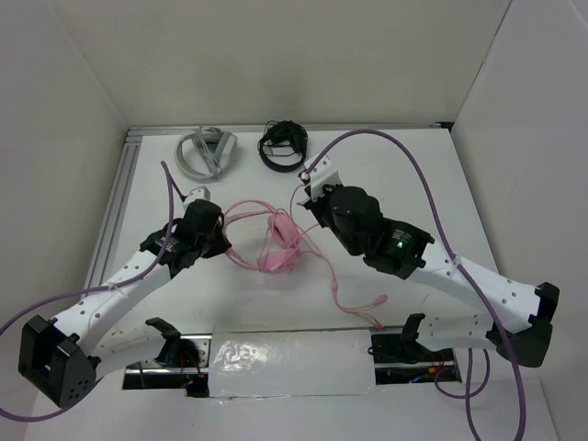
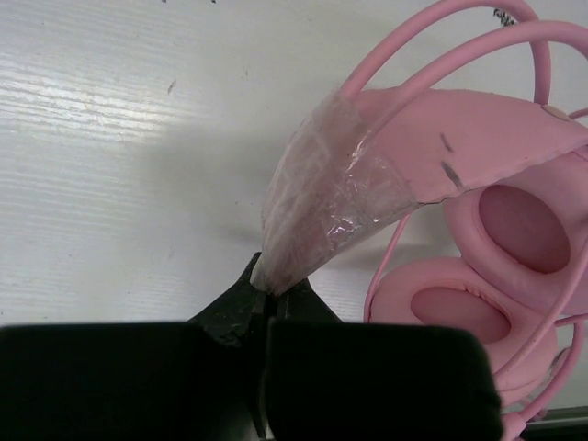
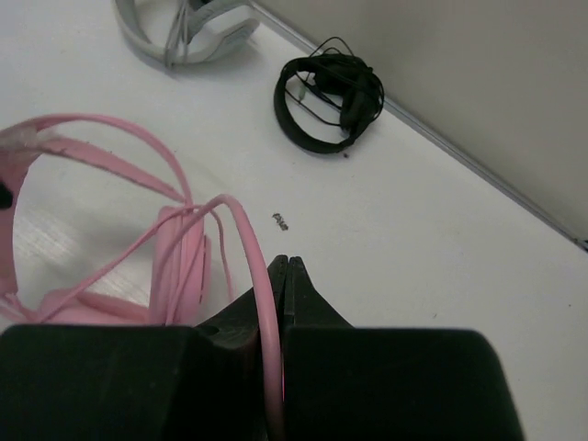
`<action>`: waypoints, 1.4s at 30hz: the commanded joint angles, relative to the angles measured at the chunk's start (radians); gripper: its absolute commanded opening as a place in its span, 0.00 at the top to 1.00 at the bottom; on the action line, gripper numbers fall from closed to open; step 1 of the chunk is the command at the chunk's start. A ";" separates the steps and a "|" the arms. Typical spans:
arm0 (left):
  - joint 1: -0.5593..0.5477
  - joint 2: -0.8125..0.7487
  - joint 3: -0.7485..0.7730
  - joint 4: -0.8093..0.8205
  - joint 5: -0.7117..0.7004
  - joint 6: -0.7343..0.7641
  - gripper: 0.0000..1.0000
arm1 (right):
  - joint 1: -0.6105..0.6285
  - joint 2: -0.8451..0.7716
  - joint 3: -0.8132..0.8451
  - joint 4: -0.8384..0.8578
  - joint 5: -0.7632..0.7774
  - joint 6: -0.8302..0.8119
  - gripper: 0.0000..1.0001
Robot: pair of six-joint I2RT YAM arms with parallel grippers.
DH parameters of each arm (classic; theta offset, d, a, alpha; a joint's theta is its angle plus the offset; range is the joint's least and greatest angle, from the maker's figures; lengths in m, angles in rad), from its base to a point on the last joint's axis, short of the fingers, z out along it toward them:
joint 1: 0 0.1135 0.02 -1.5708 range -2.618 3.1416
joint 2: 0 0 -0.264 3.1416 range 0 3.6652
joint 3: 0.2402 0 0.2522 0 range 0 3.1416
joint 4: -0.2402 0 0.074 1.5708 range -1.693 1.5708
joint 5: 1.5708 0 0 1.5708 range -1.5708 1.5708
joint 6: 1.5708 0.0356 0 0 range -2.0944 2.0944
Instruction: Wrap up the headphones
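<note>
The pink headphones [image 1: 278, 248] lie at the table's middle, earcups [image 2: 514, 230] folded together, headband [image 2: 478, 129] arching toward the left arm. My left gripper [image 1: 223, 241] [image 2: 274, 287] is shut on a crumpled clear plastic film [image 2: 322, 197] that clings to the headband's end. My right gripper [image 1: 303, 213] [image 3: 280, 274] is shut on the thin pink cable [image 3: 243, 230], which loops up from the headphones [image 3: 179, 266] and runs between its fingers. The rest of the cable [image 1: 342, 299] trails loose toward the near right.
Grey headphones [image 1: 207, 152] [image 3: 193, 28] and black headphones [image 1: 282, 147] [image 3: 331, 96] lie at the back edge by the wall. A shiny clear sheet [image 1: 285, 358] is stuck at the near edge between the arm bases. White walls stand on three sides.
</note>
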 commanded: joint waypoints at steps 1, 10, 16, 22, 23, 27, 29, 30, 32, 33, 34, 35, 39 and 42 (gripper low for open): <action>0.030 -0.022 0.096 0.112 0.022 -0.078 1.00 | 0.025 -0.035 -0.029 0.038 -0.011 -0.016 1.00; 0.195 -0.036 0.236 0.098 0.058 -0.125 1.00 | 0.045 -0.322 -0.254 0.021 -0.095 0.106 1.00; 0.246 0.067 0.385 0.087 0.069 -0.188 1.00 | 0.175 -0.359 -0.326 0.038 -0.204 0.114 1.00; 0.249 0.156 0.440 0.092 0.077 -0.258 1.00 | 0.290 -0.148 -0.225 0.010 -0.190 0.059 1.00; 0.246 0.171 0.445 0.083 0.085 -0.283 1.00 | 0.292 -0.126 -0.211 0.004 -0.199 0.050 1.00; 0.246 0.181 0.410 0.133 0.134 -0.273 1.00 | 0.297 -0.057 -0.149 0.015 -0.218 0.012 1.00; 0.235 0.182 0.385 0.182 0.158 -0.250 1.00 | 0.300 -0.037 -0.113 0.019 -0.222 -0.025 1.00; 0.229 0.182 0.361 0.193 0.163 -0.236 1.00 | 0.300 -0.032 -0.099 0.018 -0.213 -0.045 1.00; 0.198 0.178 0.327 0.236 0.164 -0.186 1.00 | 0.300 -0.040 -0.069 0.018 -0.196 -0.079 1.00; 0.189 0.173 0.289 0.260 0.177 -0.163 1.00 | 0.300 -0.049 -0.056 0.021 -0.201 -0.114 1.00; 0.171 0.164 0.269 0.279 0.195 -0.130 1.00 | 0.300 -0.054 -0.046 0.015 -0.210 -0.133 1.00; 0.168 0.155 0.247 0.331 0.229 -0.098 1.00 | 0.300 -0.052 -0.014 0.010 -0.221 -0.148 1.00; 0.157 0.093 0.149 0.408 0.364 -0.007 1.00 | 0.283 -0.037 0.052 -0.037 -0.176 -0.211 1.00; 0.136 0.046 0.112 0.417 0.378 0.054 1.00 | 0.217 -0.046 0.080 -0.050 -0.214 -0.220 1.00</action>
